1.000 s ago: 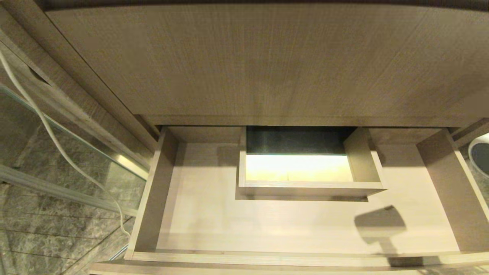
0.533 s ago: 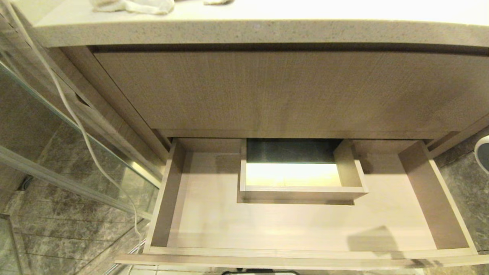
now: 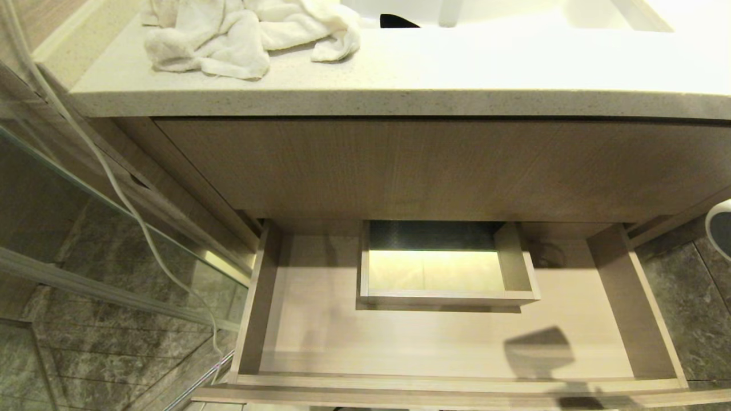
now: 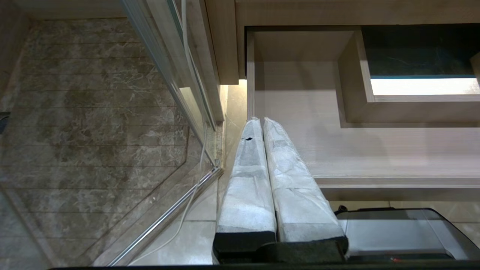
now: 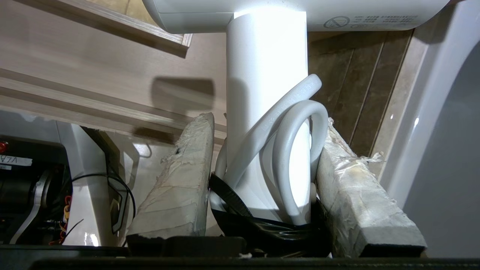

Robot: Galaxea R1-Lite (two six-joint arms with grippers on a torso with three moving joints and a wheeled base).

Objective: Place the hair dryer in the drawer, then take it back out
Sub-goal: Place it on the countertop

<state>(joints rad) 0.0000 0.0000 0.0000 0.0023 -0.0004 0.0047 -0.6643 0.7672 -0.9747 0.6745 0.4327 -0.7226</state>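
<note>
- A bathroom vanity is seen from above: a pale speckled desk (image 3: 400,97) carrying a crumpled white towel (image 3: 245,34), with dark marble floor tiles (image 3: 85,354) and a glass shower panel (image 3: 103,228) at the left.
- Over the last second the whole view has dropped away and the desk has come into sight: the camera has risen, not the furniture.
- The drawer (image 3: 400,342) stands open and empty around its boxed cut-out (image 3: 445,268).
- The hair dryer (image 5: 266,93) is held right of the drawer, its handle and looped cord clenched in the right hand (image 5: 262,150).
- The left hand (image 4: 262,127) is pressed closed, empty, near the drawer's left front.
- The take-out step seems done.
</note>
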